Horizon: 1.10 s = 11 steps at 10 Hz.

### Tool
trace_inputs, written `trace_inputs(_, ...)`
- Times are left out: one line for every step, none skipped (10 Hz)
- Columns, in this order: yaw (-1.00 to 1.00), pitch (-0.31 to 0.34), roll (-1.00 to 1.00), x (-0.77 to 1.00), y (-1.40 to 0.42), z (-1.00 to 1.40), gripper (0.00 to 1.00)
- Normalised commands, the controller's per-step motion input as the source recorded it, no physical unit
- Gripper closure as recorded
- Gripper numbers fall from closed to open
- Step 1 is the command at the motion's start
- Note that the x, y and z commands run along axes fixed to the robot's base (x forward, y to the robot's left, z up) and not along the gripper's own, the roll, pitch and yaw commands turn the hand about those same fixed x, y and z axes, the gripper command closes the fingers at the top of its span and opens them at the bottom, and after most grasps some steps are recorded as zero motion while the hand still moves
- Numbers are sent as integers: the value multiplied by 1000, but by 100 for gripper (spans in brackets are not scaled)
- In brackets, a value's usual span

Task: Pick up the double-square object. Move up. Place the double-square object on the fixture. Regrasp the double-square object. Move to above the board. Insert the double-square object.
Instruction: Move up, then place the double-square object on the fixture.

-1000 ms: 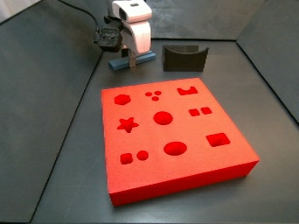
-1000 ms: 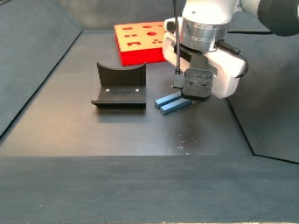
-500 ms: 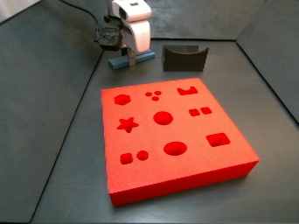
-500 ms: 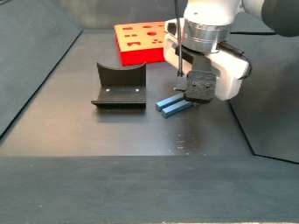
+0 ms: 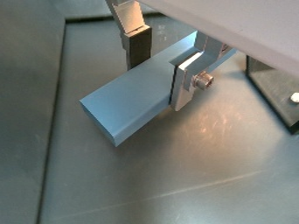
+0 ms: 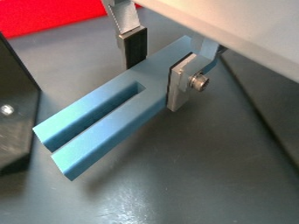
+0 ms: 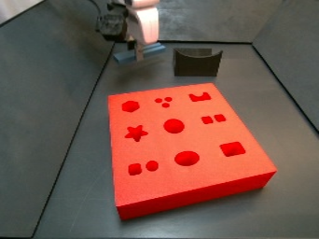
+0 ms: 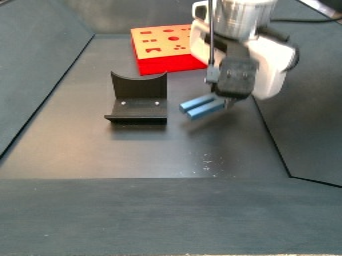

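Observation:
The double-square object [image 5: 126, 107], a long blue-grey bar with a slot along it [image 6: 100, 122], hangs tilted above the dark floor. My gripper [image 5: 162, 68] is shut on it near its middle, one finger on each long side. Both side views show the bar [image 7: 126, 54] [image 8: 201, 107] lifted clear of the floor under the gripper [image 8: 225, 90]. The fixture [image 8: 136, 97], a dark notched block, stands on the floor beside the bar [image 7: 197, 63]. The red board [image 7: 181, 149] with its shaped recesses lies apart from both [image 8: 163, 45].
Dark walls enclose the floor in both side views. An edge of the fixture [image 6: 12, 105] and a corner of the red board [image 6: 47, 13] show in a wrist view. The white arm body [image 8: 261, 55] rises above the gripper.
The gripper has risen, taking the double-square object up off the floor; one second ago the bar still lay on the floor between the fingers.

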Motion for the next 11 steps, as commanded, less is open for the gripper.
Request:
trace_inputs(9, 61, -17, -13, 8, 365, 100)
trace_inputs(0, 0, 0, 0, 0, 1000, 100)
trace_inputs(-2, -6, -2, 2, -2, 1000, 100)
trace_inputs(-1, 13, -6, -7, -4, 1000, 100)
trace_inputs(-1, 22, -10, -12, -5, 1000, 100)
trace_inputs(2, 30, -13, -16, -5, 1000, 100)
trace_inputs(3, 32, -16, -19, -6, 1000, 100)
trace_inputs(4, 32, -18, -21, -7, 1000, 100)
trace_inputs(4, 34, -21, -22, -8, 995, 100)
trace_inputs(5, 38, -23, -21, -8, 887, 100)
trace_inputs(5, 46, -27, -12, -7, 667, 100)
